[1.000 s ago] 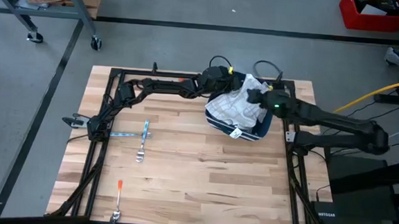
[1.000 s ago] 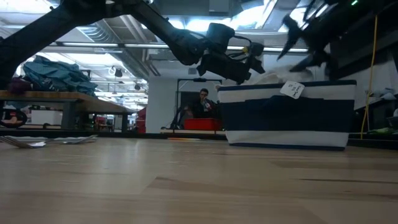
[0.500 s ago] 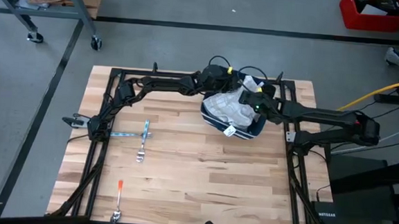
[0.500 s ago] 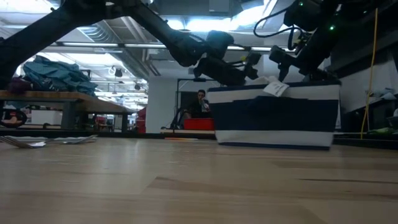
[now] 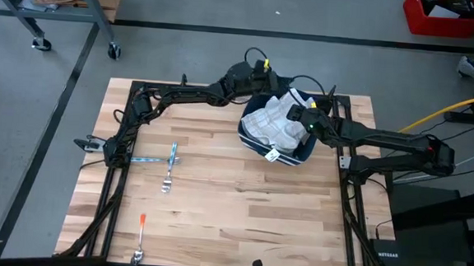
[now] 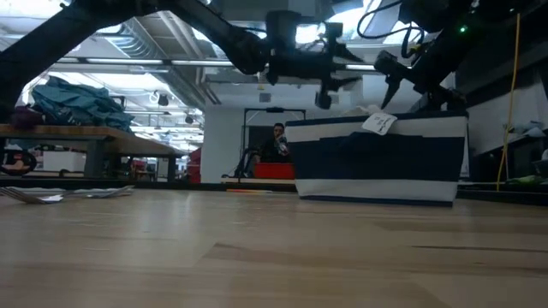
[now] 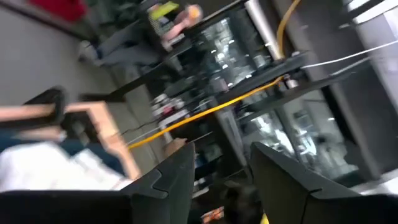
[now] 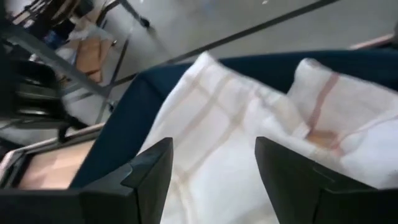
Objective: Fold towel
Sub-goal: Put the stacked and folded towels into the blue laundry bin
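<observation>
The towel (image 5: 277, 123) is soft white cloth with thin stripes. The basket (image 6: 377, 162) is dark blue and white fabric. The table (image 5: 216, 206) is smooth pale wood. The forks (image 5: 170, 163) are shiny metal.

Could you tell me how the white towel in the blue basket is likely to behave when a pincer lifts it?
The towel lies crumpled in soft folds in the basket, so it will probably hang limp and drape. It looks thin, so likely light. Bunched layers may come up together, perhaps dragging a second cloth beside it.

One basket (image 5: 302, 153) with two towels (image 5: 277, 124) in it – two grippers (image 5: 261, 68) above, and three pieces of cutlery (image 5: 170, 163) left.
</observation>
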### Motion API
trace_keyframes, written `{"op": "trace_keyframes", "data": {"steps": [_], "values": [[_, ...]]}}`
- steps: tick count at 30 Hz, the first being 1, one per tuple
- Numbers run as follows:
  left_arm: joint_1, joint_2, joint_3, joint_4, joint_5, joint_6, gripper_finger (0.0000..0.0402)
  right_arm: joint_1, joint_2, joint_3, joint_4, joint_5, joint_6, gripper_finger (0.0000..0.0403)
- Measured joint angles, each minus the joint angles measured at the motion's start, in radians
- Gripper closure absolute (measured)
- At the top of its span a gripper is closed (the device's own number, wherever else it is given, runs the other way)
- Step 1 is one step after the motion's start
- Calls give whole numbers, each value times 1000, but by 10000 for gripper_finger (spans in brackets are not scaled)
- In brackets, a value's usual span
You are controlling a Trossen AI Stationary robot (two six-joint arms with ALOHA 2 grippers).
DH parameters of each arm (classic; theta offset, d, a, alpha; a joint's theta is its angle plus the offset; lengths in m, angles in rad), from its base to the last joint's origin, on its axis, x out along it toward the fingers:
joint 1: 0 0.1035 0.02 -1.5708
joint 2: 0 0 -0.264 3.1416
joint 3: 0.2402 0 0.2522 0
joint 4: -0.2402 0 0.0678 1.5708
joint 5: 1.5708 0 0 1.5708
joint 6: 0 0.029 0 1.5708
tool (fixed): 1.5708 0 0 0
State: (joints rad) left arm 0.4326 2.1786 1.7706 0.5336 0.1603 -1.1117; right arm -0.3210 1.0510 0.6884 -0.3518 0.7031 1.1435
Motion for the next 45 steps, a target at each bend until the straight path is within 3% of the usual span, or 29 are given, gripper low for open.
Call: {"op": "trace_keyframes", "data": {"steps": [7,18,23,28,35,41,45], "values": [[-7,-58,0,116,56,47,254,-2,98,0,5,44,0,171],[-160,-118,0,286,432,46,254,-26,368,3,105,53,-53,171],[-267,-119,0,287,504,84,254,-28,420,1,120,4,-48,171],[-338,-119,0,299,510,133,254,-15,408,0,121,-20,-51,171],[-345,-119,0,381,517,109,254,-12,302,-1,142,-24,-48,171],[-349,-118,0,576,544,132,254,-12,208,-1,318,-3,-141,171],[-359,-118,0,608,560,136,254,-12,196,-1,470,-36,-209,171]]}}
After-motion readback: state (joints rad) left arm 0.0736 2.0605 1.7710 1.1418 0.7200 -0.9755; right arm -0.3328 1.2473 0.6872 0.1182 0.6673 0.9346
